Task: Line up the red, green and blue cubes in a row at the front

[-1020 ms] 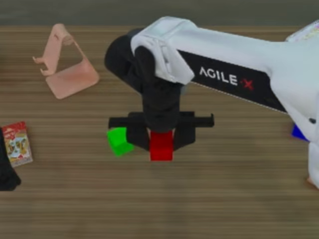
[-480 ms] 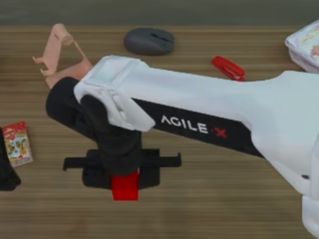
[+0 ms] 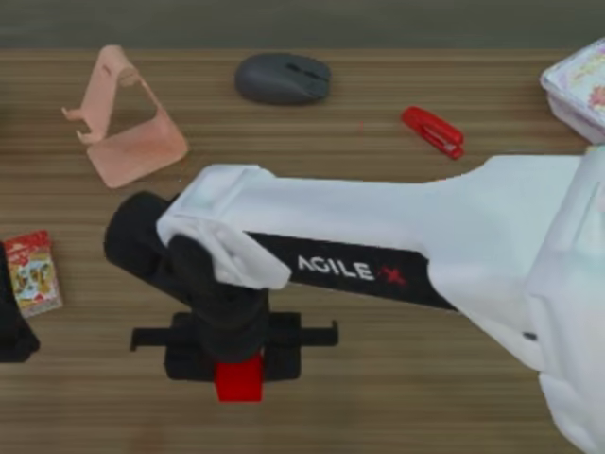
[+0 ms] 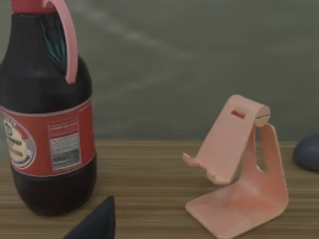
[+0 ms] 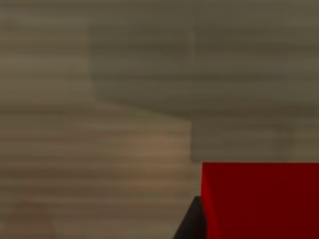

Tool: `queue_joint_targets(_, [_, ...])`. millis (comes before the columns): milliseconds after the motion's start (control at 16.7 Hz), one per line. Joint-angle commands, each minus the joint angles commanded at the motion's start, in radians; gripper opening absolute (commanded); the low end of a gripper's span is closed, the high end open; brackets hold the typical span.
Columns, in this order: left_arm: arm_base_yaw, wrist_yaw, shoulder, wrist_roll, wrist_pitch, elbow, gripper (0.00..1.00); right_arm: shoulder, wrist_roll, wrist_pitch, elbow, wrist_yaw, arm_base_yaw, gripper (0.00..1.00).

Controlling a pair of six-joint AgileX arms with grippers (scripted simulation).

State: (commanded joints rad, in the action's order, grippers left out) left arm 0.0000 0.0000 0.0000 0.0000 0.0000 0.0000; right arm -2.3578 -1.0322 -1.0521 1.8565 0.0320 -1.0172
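Red cube (image 3: 238, 380) clamped in the right gripper (image 3: 236, 348), low over the front of the table (image 3: 397, 397), left of centre.

Fingers are pinched on the cube's sides, only its lower part showing under the wrist. Green and blue cubes are nowhere in view, likely hidden under the long white arm. Release too high or tilted and the cube may tumble out of line. Left arm sits parked at the left edge by a sauce bottle (image 4: 45, 114) and pink phone stand (image 3: 128, 118); I cannot tell its grip.

We see a wooden table (image 3: 397, 397) with fine horizontal grain in light and darker brown stripes. Beyond the table's far edge runs a plain grey-green backdrop (image 4: 199, 59), faintly streaked. Our light is soft and even, leaving only faint shadows on the wood.
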Motion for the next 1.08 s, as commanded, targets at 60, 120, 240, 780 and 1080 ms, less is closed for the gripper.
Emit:
queue_joint_targets(60, [0.0, 0.0, 0.0, 0.0, 0.0, 0.0, 1.0, -0.007, 0.0, 0.024, -0.02, 0.0, -0.001, 0.0])
queue_joint_targets(120, [0.0, 0.0, 0.0, 0.0, 0.0, 0.0, 1.0, -0.012, 0.0, 0.037, -0.032, 0.0, -0.002, 0.0])
queue_joint_targets(240, [0.0, 0.0, 0.0, 0.0, 0.0, 0.0, 1.0, -0.013, 0.0, 0.04, -0.035, 0.001, -0.002, 0.0])
queue_joint_targets(780, [0.0, 0.0, 0.0, 0.0, 0.0, 0.0, 1.0, -0.013, 0.0, 0.04, -0.035, 0.001, -0.002, 0.53])
queue_joint_targets(1080, [0.0, 0.0, 0.0, 0.0, 0.0, 0.0, 1.0, -0.013, 0.0, 0.04, -0.035, 0.001, -0.002, 0.9])
